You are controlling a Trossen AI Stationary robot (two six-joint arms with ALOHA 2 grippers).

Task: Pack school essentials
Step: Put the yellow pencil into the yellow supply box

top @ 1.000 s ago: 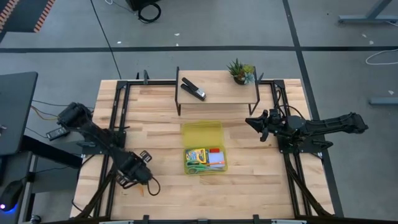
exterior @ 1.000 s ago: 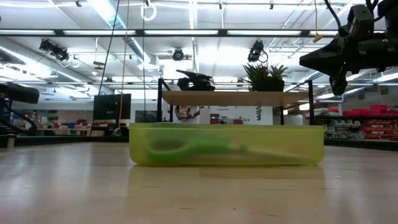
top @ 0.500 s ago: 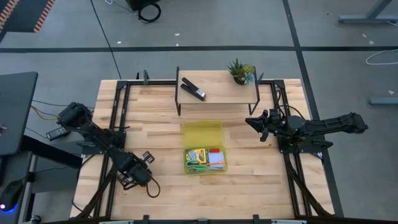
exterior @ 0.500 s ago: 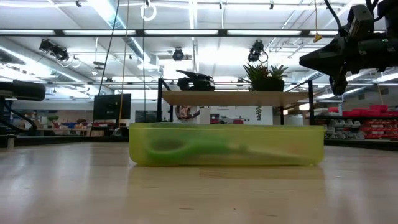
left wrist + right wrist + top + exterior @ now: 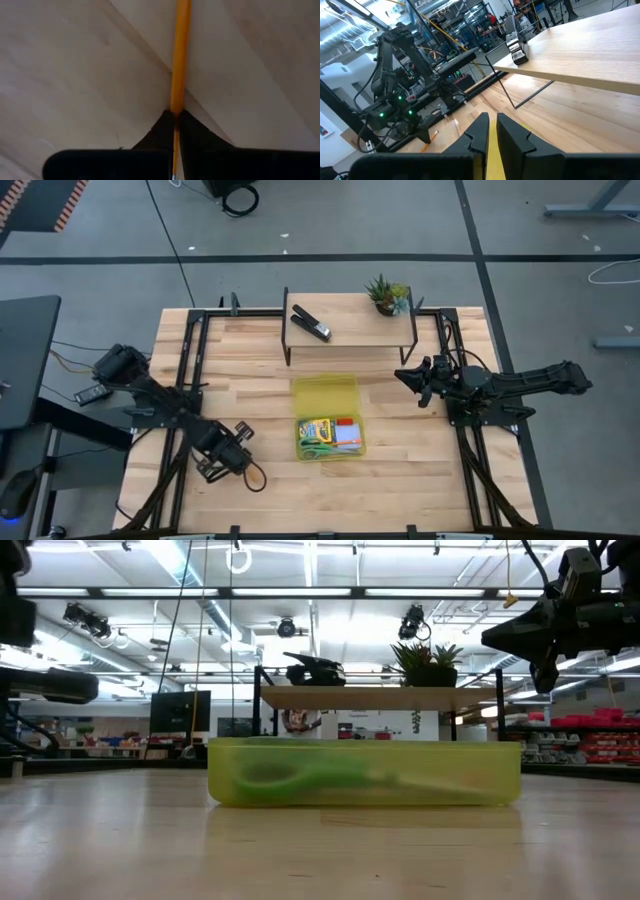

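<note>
Left gripper (image 5: 243, 433) low at front-left of table (image 5: 400, 470), pinched tight on orange pencil (image 5: 179, 60). Yellow-green box (image 5: 329, 437) at centre, scissors (image 5: 300, 780) inside. Right gripper (image 5: 405, 376) raised further back, fingers nearly touching, empty.

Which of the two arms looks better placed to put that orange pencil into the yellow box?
The left. Its gripper is already shut on the orange pencil, beside the yellow box. The right gripper waits, holding nothing.
</note>
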